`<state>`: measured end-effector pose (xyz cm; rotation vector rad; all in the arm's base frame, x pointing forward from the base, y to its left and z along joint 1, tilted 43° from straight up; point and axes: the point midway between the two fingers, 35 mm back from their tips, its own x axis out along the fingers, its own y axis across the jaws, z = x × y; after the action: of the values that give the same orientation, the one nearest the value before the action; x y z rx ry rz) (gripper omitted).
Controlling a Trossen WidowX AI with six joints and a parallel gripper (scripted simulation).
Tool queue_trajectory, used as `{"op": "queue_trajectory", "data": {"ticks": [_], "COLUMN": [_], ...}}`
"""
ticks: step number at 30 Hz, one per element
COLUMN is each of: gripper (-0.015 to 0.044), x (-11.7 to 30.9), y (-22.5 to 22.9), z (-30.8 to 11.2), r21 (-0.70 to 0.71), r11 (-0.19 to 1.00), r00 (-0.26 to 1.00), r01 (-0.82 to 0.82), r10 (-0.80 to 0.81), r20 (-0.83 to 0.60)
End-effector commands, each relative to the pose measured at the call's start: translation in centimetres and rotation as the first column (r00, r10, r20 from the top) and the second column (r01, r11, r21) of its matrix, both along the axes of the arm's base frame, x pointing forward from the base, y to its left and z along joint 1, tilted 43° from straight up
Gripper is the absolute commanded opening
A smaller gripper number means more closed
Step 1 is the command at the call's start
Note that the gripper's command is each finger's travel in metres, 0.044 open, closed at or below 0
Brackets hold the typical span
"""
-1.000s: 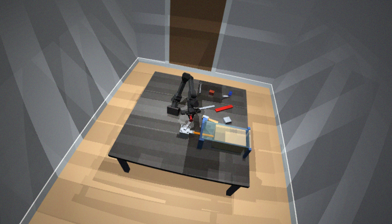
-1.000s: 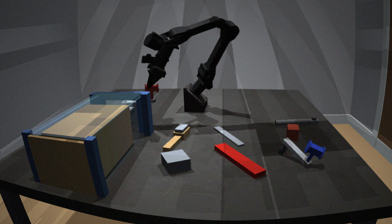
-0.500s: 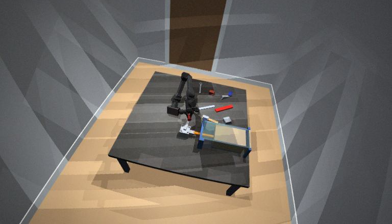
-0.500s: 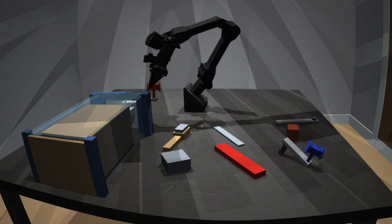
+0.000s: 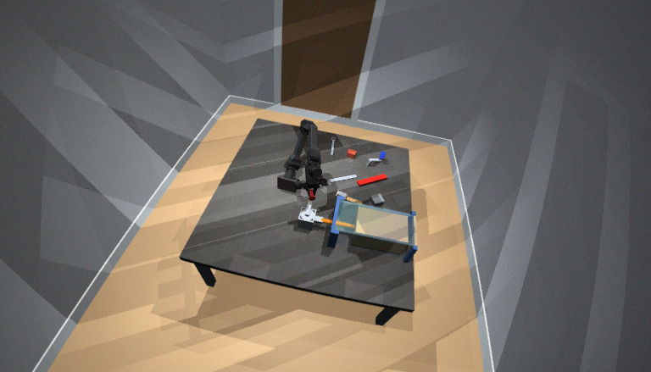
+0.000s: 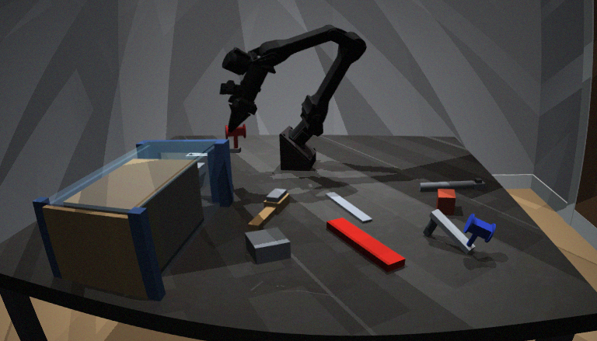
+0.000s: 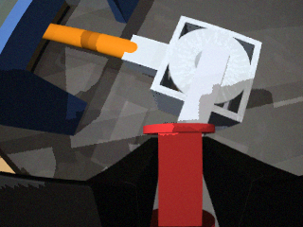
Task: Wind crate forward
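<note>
My gripper (image 5: 312, 191) (image 6: 234, 128) (image 7: 179, 145) is shut on the red grip of the winch handle (image 5: 309, 204) (image 6: 235, 142) (image 7: 189, 113). The handle's pale arm reaches over the middle of the white winch (image 5: 307, 217) (image 7: 239, 59); its key is hidden beneath. An orange strap (image 5: 338, 224) (image 7: 111, 45) runs from the winch into the cubby. The tan crate (image 5: 384, 224) (image 6: 127, 179) sits flat behind the clear panels. In the top view, its front is a gap back from the blue steel frame (image 5: 332, 238) (image 6: 221, 175) (image 7: 47, 104) at the mouth.
Beside the cubby lie a tan tool (image 6: 263, 217), a grey block (image 6: 268, 247), a light flat bar (image 6: 349, 207) and a red bar (image 6: 365, 244). Farther off are a blue-knobbed crank (image 6: 480, 229), a red-orange block (image 6: 445, 202) and a grey rod-like tool (image 6: 448, 186).
</note>
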<state>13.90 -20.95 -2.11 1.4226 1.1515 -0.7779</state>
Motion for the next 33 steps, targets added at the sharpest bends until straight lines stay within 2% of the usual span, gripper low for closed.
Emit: {"op": "queue_trajectory", "data": {"ticks": [1, 33], "gripper": [0.0000, 0.0000], "x": [-2.2, -4.3], "y": [1.1, 0.8], "z": [-1.6, -2.3], "r21": [0.035, 0.034], "r11": [0.999, 0.999], "r00": [0.997, 0.997], "r01": [0.003, 0.003], "r10": [0.000, 0.000], "r20": [-0.076, -0.077]}}
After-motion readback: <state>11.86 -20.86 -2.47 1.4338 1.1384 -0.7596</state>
